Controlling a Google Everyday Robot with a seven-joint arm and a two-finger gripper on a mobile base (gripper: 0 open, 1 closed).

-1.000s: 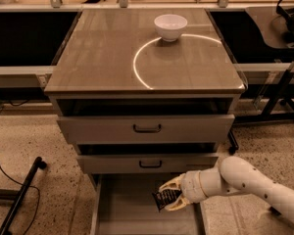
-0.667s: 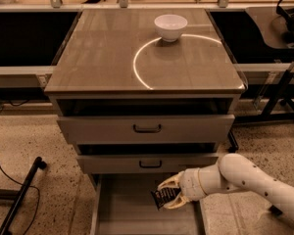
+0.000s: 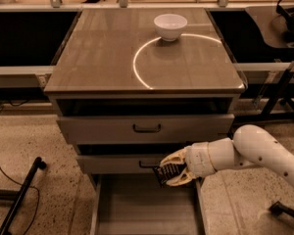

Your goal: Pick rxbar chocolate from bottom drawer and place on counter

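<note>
While over drawer, gripper — seemingly — pinches bar.

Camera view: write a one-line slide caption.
End effector grips the rxbar chocolate above the open bottom drawer; placement on the counter not yet done.

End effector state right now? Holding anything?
End effector: shut on the rxbar chocolate, held over the open bottom drawer.

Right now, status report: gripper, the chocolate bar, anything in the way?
Gripper shut on chocolate bar, above open bottom drawer. Right behind: middle drawer front. Counter holds a white bowl.
</note>
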